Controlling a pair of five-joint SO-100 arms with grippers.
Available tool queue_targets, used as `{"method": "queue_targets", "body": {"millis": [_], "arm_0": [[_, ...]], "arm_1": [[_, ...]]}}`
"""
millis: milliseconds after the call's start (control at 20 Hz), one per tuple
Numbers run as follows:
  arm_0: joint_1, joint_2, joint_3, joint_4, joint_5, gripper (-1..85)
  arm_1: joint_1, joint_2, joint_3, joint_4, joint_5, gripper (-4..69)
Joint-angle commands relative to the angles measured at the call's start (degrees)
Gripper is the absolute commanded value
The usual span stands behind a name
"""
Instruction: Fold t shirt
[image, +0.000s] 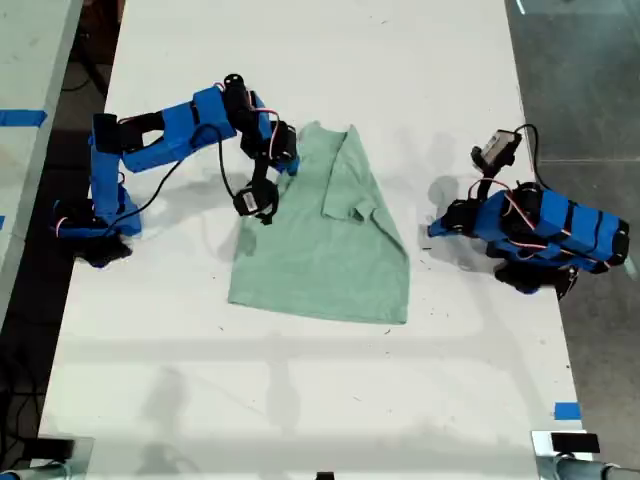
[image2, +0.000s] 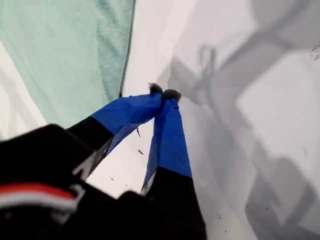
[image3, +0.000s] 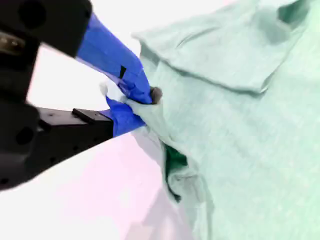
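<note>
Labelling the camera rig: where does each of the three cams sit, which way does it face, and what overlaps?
Exterior view: overhead, looking down on the white table, both blue arms and the t shirt.
First wrist view: rides my first gripper, jaws together on nothing, above bare table with the t shirt edge beside it.
Second wrist view: rides my second gripper, pinching a t shirt edge.
Shared: all three show the t shirt; second gripper also shows overhead.
</note>
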Motion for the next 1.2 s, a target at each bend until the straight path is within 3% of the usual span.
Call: {"method": "queue_targets", "body": {"millis": [0, 200, 300, 450, 550, 600, 650, 900, 1000, 1150], "arm_0": [[4.48, -0.53, -3.43, -4.48, -3.34, -0.1], [5.71, -6.59, -3.43, -11.07, -6.33, -0.1], [5.89, -9.67, -3.43, -14.33, -7.91, 15.0], [6.06, -9.93, -3.52, -15.82, -8.61, 17.7], [5.71, -5.54, -3.52, -14.5, -8.35, 17.4], [5.36, -1.85, -3.52, -13.45, -7.73, 11.7], [4.92, 2.46, -3.34, -11.34, -7.82, 0.0], [3.34, 32.78, 5.63, -2.2, -6.42, 0.0], [2.9, 48.34, 20.39, -3.16, -6.77, 0.0], [0.62, 78.13, 60.82, -17.84, -7.65, 0.0]], "arm_1": [[0.18, 0.44, 0.09, 0.0, -0.79, -0.2], [0.09, 0.44, 0.09, 0.0, -0.79, -0.2], [0.0, 0.44, 0.09, 0.0, -0.79, -0.2], [0.0, 0.44, 0.09, 0.0, -0.88, -0.2], [0.0, 0.44, 0.09, 0.0, -0.97, -0.2], [0.0, 0.44, 0.09, 0.0, -0.97, -0.2], [0.0, 0.44, 0.09, 0.0, -1.05, -0.2], [0.0, 0.44, 0.09, 0.0, -1.05, -0.2], [0.0, 0.44, 0.09, 0.0, -0.97, -0.2], [0.0, 0.44, 0.09, 0.0, -0.88, -0.2]]}}
